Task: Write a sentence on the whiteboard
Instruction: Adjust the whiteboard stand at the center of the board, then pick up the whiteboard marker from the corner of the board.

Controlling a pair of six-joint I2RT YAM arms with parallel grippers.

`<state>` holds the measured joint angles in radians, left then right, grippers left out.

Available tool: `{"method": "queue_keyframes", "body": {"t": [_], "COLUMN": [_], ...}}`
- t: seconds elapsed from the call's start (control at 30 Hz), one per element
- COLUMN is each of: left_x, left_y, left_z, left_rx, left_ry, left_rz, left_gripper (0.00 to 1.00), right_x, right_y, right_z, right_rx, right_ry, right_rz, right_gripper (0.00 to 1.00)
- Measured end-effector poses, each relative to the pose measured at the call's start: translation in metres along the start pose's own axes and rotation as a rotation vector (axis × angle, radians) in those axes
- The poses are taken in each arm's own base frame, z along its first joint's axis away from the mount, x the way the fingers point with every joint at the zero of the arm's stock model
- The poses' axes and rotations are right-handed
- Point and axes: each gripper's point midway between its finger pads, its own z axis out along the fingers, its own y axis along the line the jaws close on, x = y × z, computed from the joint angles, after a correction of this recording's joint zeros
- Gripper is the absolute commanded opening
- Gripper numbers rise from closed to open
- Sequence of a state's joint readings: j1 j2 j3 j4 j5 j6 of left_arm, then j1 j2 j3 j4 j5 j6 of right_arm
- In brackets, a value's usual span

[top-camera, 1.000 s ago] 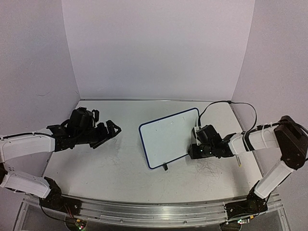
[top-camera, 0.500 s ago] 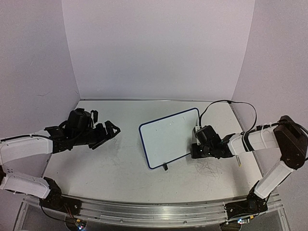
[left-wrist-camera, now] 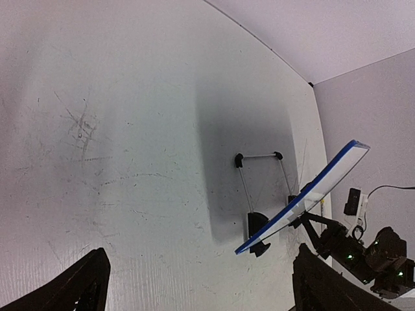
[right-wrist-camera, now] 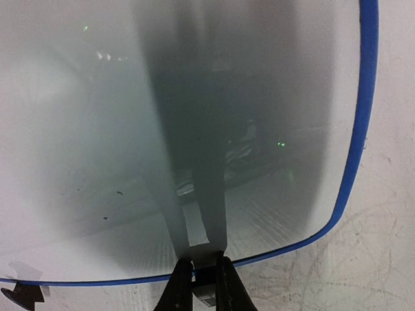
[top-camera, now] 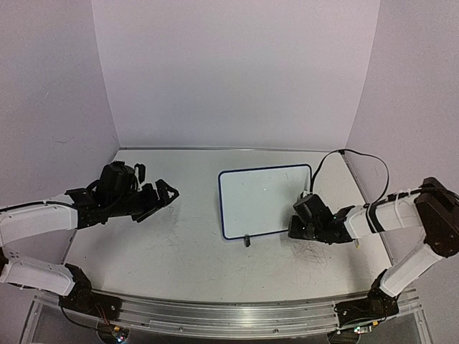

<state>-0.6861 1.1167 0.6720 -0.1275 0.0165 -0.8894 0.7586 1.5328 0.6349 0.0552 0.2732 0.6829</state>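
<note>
At the whiteboard's point(top-camera: 264, 201) 4 o'clock edge, the right hand point(top-camera: 295, 229) is clamped on the thin blue rim, fingers pinched together over it. The whiteboard stands tilted on a black foot point(top-camera: 246, 241), right of the tabletop's point(top-camera: 179, 251) middle. Well apart at its 9 o'clock, the left hand point(top-camera: 163, 193) hovers with fingers spread wide, holding nothing.

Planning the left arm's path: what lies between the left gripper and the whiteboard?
Only bare, scuffed table lies between the left gripper and the whiteboard. The top external view shows this, and the left wrist view agrees.
</note>
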Motion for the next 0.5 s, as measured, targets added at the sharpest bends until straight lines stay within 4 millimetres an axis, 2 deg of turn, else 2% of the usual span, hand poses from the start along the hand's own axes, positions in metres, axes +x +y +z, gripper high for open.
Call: {"method": "queue_keyframes", "body": {"t": [0.33, 0.37, 0.5], "left_x": [0.0016, 0.0017, 0.0009], "left_y": [-0.0004, -0.0006, -0.0014], "left_z": [0.0053, 0.0054, 0.0046], "left_rx": [0.004, 0.006, 0.009], "left_ry": [0.008, 0.009, 0.006], "left_rz": [-0.001, -0.001, 0.000], "left_gripper": [0.99, 1.00, 0.99], "right_x": [0.0093, 0.0089, 0.0090], "right_y": [-0.0020, -0.0022, -0.0027], "right_z": [-0.0080, -0.0080, -0.0089], "right_rx": [0.074, 0.080, 0.084], "right_ry": [-0.043, -0.046, -0.044], "right_rz": [0.080, 0.078, 0.068], "right_gripper": [0.01, 0.07, 0.42]}}
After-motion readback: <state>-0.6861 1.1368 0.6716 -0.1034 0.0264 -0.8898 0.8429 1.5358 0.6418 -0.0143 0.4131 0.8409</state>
